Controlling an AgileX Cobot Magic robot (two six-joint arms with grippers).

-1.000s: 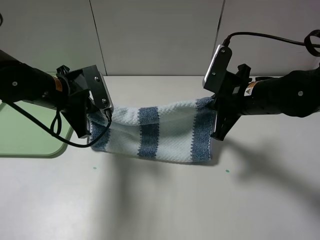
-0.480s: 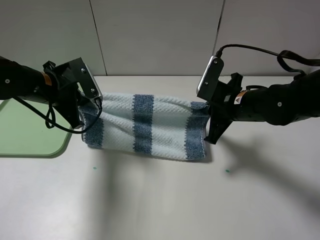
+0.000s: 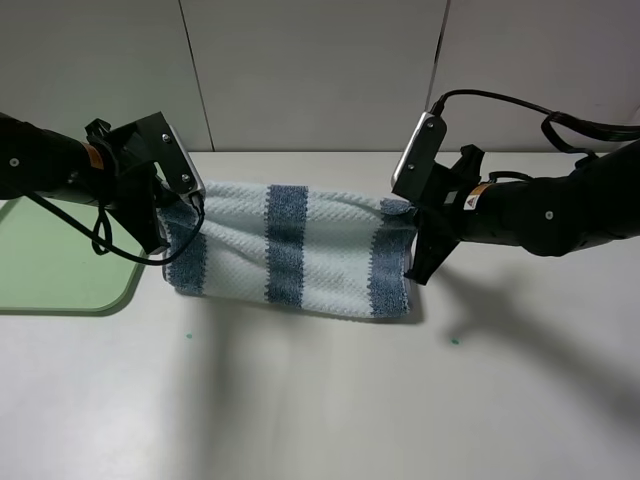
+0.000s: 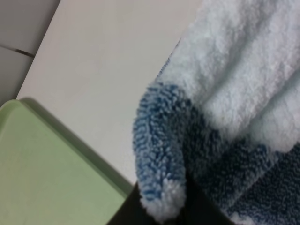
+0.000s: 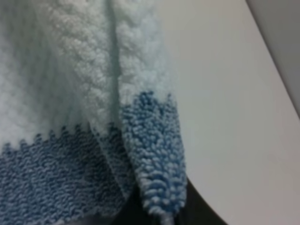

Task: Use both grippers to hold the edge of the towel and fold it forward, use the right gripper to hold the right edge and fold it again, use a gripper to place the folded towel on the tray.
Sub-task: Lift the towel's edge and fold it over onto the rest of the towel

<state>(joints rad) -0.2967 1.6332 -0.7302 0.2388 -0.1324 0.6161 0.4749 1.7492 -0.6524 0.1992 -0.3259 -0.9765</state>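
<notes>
Towel (image 3: pixel 290 250) spans between left tool (image 3: pixel 172 222) and right tool (image 3: pixel 412 215), each seemingly clamped tight on one end.

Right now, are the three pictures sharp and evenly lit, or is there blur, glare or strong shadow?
Exterior high view: sharp, evenly lit, no glare; soft shadows lie on the table beside the towel. Left wrist view: slightly soft, the tray edge blurred. Right wrist view: the softest, towel pile blurred.

L gripper (image 3: pixel 172 222) & R gripper (image 3: pixel 415 240) reach in from opp. sides, arms low, jaws angled down, each clamped tight on towel (image 3: pixel 320 250) end.
</notes>
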